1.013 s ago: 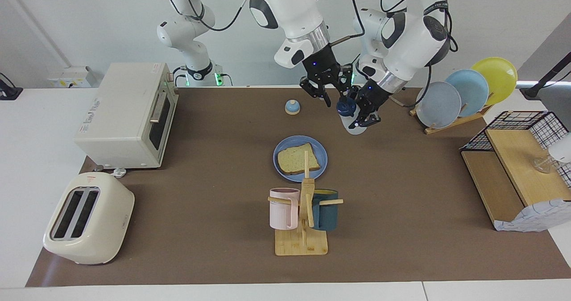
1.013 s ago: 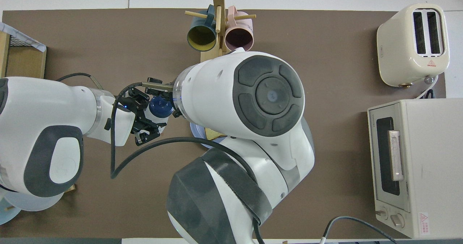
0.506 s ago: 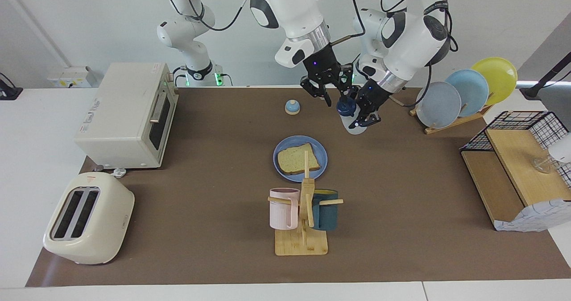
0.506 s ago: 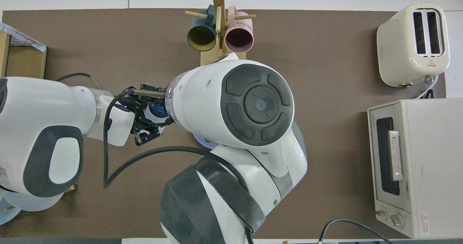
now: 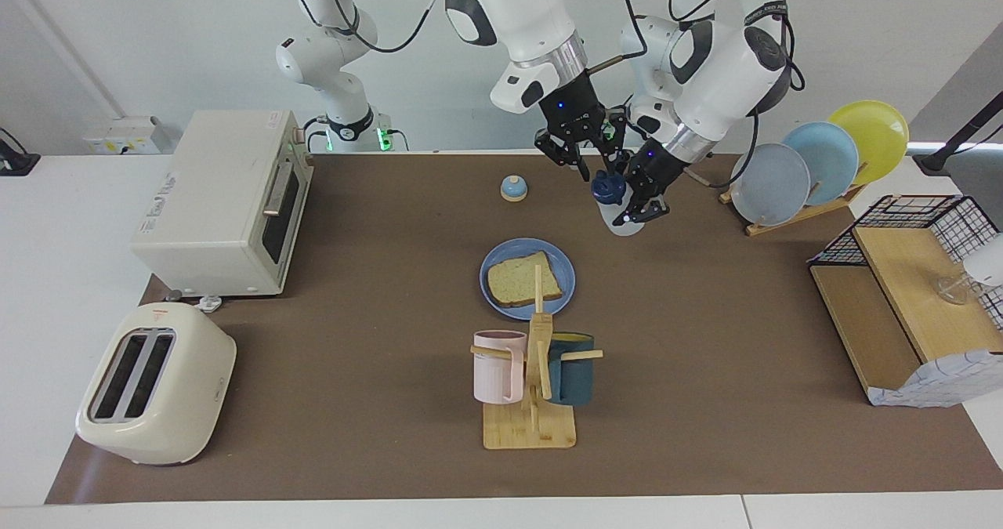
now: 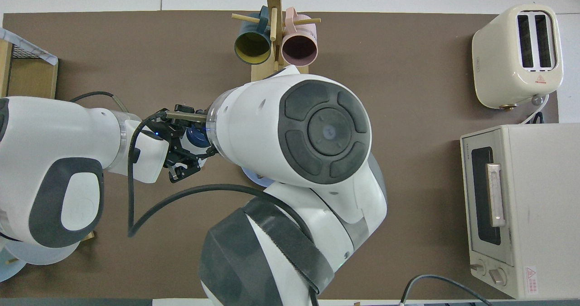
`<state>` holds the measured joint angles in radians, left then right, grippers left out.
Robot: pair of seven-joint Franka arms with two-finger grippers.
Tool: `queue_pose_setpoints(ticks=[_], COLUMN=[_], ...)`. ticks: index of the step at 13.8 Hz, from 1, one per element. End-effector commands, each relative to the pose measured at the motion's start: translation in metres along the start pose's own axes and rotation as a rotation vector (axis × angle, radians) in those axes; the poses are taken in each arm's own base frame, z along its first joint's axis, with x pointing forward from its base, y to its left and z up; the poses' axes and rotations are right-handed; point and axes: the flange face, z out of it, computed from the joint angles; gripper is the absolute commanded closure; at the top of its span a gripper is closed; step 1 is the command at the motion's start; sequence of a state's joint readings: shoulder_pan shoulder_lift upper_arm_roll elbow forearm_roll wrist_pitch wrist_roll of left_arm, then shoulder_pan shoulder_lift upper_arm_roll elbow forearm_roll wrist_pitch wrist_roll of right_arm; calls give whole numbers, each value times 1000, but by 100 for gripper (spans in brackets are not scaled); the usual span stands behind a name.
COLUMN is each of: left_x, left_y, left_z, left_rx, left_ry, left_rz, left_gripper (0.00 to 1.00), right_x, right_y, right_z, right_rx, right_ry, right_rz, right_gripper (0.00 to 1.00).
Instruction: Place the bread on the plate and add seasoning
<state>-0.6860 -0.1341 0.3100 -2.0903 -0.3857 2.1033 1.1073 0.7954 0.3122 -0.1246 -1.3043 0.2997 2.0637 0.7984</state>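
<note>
1. While the left gripper (image 5: 639,200) stays clenched on the squeeze bottle (image 5: 619,209), tilted, the toast (image 5: 523,280) lies on the blue plate (image 5: 566,272), toward the mug rack (image 5: 535,372)
2. The right gripper (image 5: 584,164) hovers at the navy cap (image 5: 607,190); its fingers are part open

Landmark: mug rack (image 5: 533,380), wooden, standing on the brown table (image 5: 705,403).
- Pink mug (image 5: 497,366) and dark teal mug (image 5: 570,368) hang on the rack's pegs, one on each side of its post.
- Toaster (image 5: 155,384), cream, two slots: toward the right arm's end of the table from the rack.
- Toaster oven (image 5: 223,201), cream, nearer to the robots than the toaster.
- Small bell (image 5: 513,188), blue dome on a tan base: nearer to the robots than the rack.
- Dish rack (image 5: 791,208) holding three upright plates, grey-blue, light blue and yellow: toward the left arm's end.
- Wire-and-wood shelf (image 5: 901,302): also at that end.
</note>
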Motion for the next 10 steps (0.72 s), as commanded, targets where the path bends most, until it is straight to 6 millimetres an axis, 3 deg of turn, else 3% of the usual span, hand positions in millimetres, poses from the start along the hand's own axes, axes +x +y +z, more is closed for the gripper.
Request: queue_pose_setpoints(ticks=[1, 10], left_x=[-3, -3], left_y=[7, 7], left_z=[-4, -4], left_rx=[2, 3], left_ry=[28, 29], left_rz=[-13, -13], left_gripper=[100, 100], right_x=[1, -1], right_y=[-1, -3], right_z=[-7, -8], right_rx=[-10, -10], right_ry=[4, 15], right_rz=[3, -8], right_gripper=[61, 64])
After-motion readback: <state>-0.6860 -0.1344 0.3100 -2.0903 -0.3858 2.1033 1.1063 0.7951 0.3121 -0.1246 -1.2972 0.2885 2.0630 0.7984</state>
